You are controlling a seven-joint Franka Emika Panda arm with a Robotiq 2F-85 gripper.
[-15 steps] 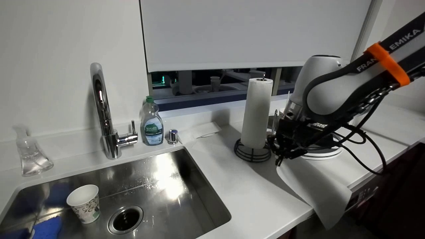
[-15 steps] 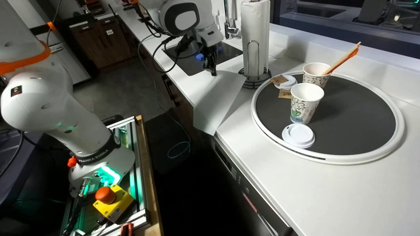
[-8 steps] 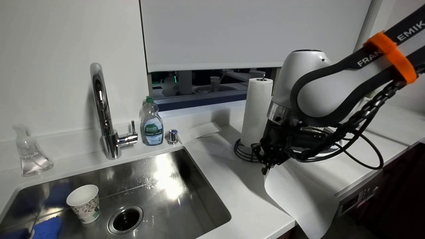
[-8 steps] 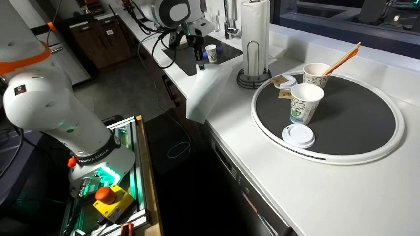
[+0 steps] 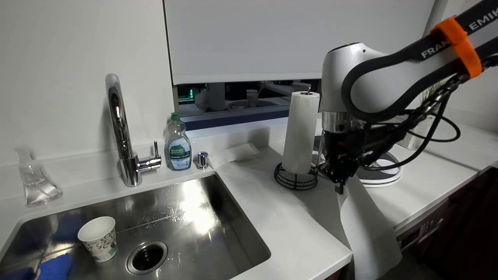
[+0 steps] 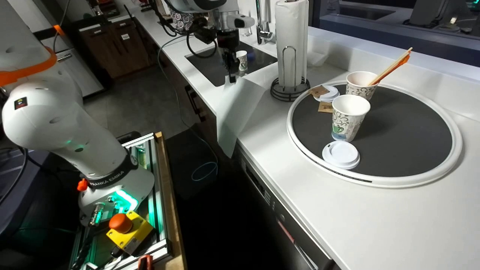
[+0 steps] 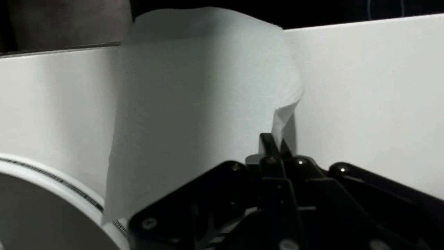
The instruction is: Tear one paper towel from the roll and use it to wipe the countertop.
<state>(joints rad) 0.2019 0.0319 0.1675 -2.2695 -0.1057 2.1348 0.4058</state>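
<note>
One paper towel (image 7: 194, 104), pinched in closed tool (image 7: 276, 144), "FRANKA EMIKA" on arm base (image 6: 114, 187)

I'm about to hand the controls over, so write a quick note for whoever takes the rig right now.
Gripper: shut on the edge of the paper towel, above the countertop.
Paper towel: lower end hangs past the countertop's front edge.
Roll: upright on its dark wire holder, next to the round tray.
Done: one paper towel is off the roll and gripped.
Left: wiping the countertop; whether any wiping has happened, these views can't show.
</note>
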